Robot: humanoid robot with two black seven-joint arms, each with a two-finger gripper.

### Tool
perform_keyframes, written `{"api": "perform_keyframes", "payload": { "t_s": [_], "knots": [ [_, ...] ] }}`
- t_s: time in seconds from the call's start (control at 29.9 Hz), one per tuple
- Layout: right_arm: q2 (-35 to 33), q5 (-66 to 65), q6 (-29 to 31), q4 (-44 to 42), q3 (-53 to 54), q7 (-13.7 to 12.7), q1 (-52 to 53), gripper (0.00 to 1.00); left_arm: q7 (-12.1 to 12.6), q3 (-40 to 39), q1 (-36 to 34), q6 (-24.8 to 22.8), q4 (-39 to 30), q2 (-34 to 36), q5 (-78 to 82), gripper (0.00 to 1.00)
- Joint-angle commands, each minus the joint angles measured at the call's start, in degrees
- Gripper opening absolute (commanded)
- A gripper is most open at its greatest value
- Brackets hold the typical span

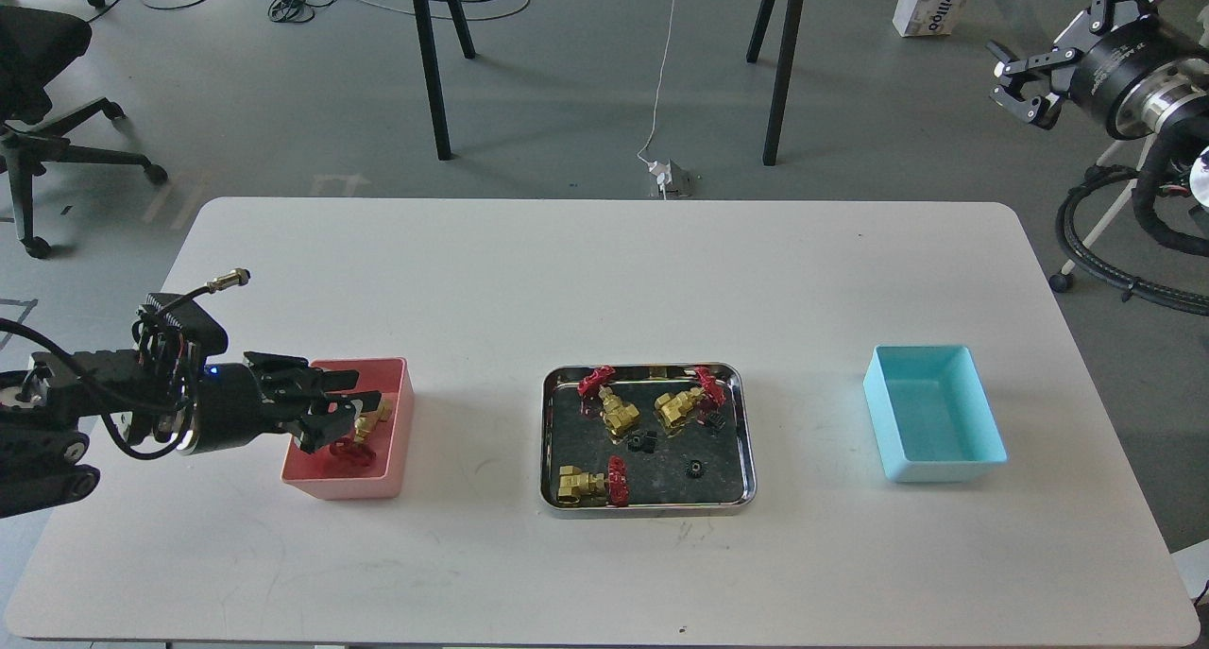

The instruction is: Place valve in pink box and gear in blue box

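My left gripper (338, 405) hangs low over the pink box (389, 474) at the table's left, with its jaws apart. A valve (376, 413) lies tilted inside the box just past the fingertips, its red handwheel toward the near wall. Three more valves (614, 413) (682, 405) (587, 484) lie in the steel tray (746, 441) at mid-table. Several tiny black gears (695, 469) (642, 442) lie among them. The blue box (982, 432) stands empty at the right. My right gripper (1022, 86) is raised beyond the table's far right corner, open and empty.
Bare white table top (604, 290) stretches between the boxes and the tray and behind them. Table legs, cables and an office chair (38, 73) are on the floor beyond the far edge.
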Motion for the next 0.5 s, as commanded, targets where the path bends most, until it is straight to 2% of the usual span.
{"api": "perform_keyframes", "payload": {
  "t_s": [0.0,0.1,0.17,0.27,0.4,0.47],
  "knots": [
    [0.0,-0.3,0.2,0.8,-0.6,-0.1,0.0,1.00,0.0,-4.2,-0.1,-0.5,-0.4,0.8,0.0,0.66],
    [-0.3,-2.6,2.9,1.7,-1.9,-0.1,0.7,1.00,0.0,-10.7,-0.3,-2.4,-2.0,2.6,-0.2,0.67],
    [-0.3,-8.1,5.5,1.8,-3.3,0.3,1.8,1.00,0.0,-15.6,-0.4,-6.7,-5.0,5.4,-0.2,0.67],
    [-0.1,-24.2,11.2,1.9,-5.4,0.6,5.3,1.00,0.0,-24.5,-0.1,-15.2,-9.5,6.6,-4.6,0.67],
    [0.8,-47.1,20.0,5.3,-8.7,0.7,8.1,1.00,0.0,-34.8,0.4,-22.6,-13.9,6.3,-21.4,0.70],
    [1.1,-56.2,20.0,9.5,-12.0,0.7,9.4,1.00,0.0,-40.9,0.6,-26.5,-15.8,5.8,-30.8,0.72]
  ]
}}
